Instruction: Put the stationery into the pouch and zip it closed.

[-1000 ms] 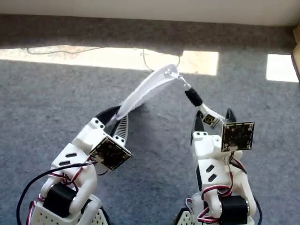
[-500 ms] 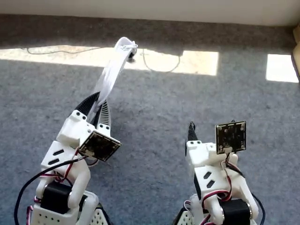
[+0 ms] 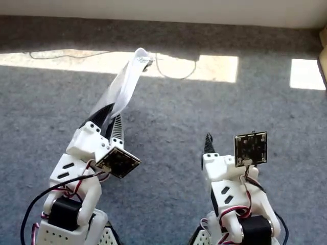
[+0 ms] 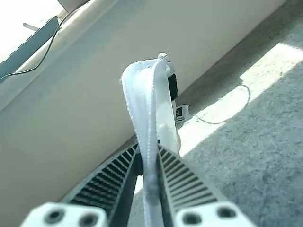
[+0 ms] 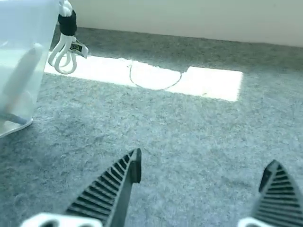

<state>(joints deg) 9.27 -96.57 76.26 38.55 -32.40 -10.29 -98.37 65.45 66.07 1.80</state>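
Observation:
The pouch point(image 3: 125, 84) is translucent white and hangs edge-on above the grey carpet, pinched at one end by my left gripper point(image 3: 110, 120), which is shut on it. In the left wrist view the pouch point(image 4: 151, 104) rises straight out of the gripper point(image 4: 150, 184). Its zipper pull point(image 5: 66, 42), a black band with a white cord loop, dangles at the far end. A pale long shape shows faintly inside the pouch point(image 5: 19, 61). My right gripper point(image 5: 201, 189) stands open and empty, well above the carpet and well apart from the pouch.
Grey carpet point(image 3: 168, 132) covers the surface. Bright sunlit patches point(image 3: 214, 69) lie near the back, with a thin cable point(image 3: 176, 71) looping over one. A pale wall point(image 5: 189, 19) runs along the far side.
The right gripper let go of the zipper pull and drew back toward its base, now open. The left arm swung the pouch to the left, then slightly back right.

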